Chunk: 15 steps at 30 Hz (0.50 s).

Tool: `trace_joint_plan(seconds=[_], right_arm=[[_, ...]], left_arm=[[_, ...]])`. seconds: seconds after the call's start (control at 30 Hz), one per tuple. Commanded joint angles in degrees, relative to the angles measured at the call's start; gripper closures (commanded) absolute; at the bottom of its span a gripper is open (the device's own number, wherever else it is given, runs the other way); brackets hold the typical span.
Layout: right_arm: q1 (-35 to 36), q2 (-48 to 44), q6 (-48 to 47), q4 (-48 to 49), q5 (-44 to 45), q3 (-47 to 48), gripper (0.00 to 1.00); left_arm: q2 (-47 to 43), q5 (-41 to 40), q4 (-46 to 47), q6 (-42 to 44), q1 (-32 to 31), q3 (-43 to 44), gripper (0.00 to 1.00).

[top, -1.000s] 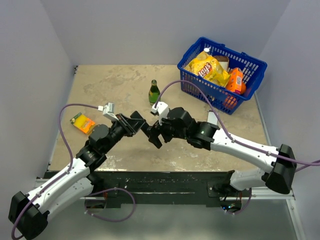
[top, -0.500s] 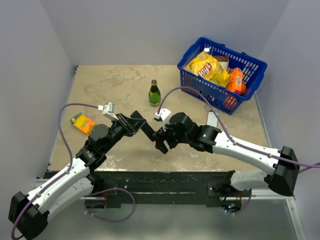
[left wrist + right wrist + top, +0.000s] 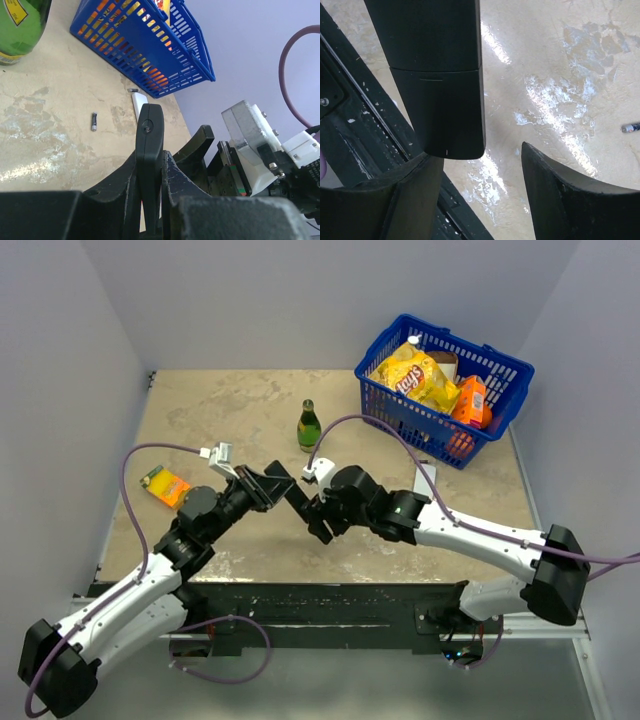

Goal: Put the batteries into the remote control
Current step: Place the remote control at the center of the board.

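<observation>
Top view, arms: the left gripper [image 3: 268,485] and right gripper [image 3: 318,517] meet above the near middle of the table [image 3: 230,410], with the remote control [image 3: 298,502] a dark bar between them.
Top view, surroundings: a green bottle [image 3: 309,426] stands beyond the grippers and a blue basket [image 3: 405,420] sits far right. The batteries are too small to make out here.
Left wrist, grip: the left gripper is pressed onto the remote control's 2 flat faces and holds it edge-on, lifted off the table.
Left wrist, batteries: 1 battery [image 3: 93,121] lies loose on the table. A second battery [image 3: 132,90] lies just beside the basket wall, near a flat white device [image 3: 137,106].
Right wrist, pincer: the right gripper is spread wide and pinches nothing. The remote control's lower end hangs between its fingers, close to 1 of them; whether they touch cannot be told.
Right wrist, remote: the back face shows a seam across it, and the cover appears to be in place.
Right wrist, table: 1 battery lies at the right edge of the view.
Progress: by judgement, the remote control is lifted and presented but 0 batteries are loaded. The cover has yet to come off, both batteries need fetching and seating, and then the cover goes back on.
</observation>
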Motion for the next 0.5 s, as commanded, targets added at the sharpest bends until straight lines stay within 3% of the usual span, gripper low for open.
trace_joint_plan(seconds=[0.0, 0.3, 0.47], right_arm=[[-0.05, 0.61, -1.80, 5.73, 2.08, 3.78, 0.36], [-0.58, 0.78, -4.35, 7.22, 2.87, 8.70, 0.47], [-0.58, 0.70, -2.95, 2.75, -0.81, 8.10, 0.34]], left_arm=[[1.35, 6.77, 4.86, -1.12, -0.51, 1.48, 1.00], [5.75, 8.80, 3.81, 1.52, -3.67, 2.45, 1.00], [3.03, -0.74, 0.30, 3.45, -3.58, 2.71, 1.00]])
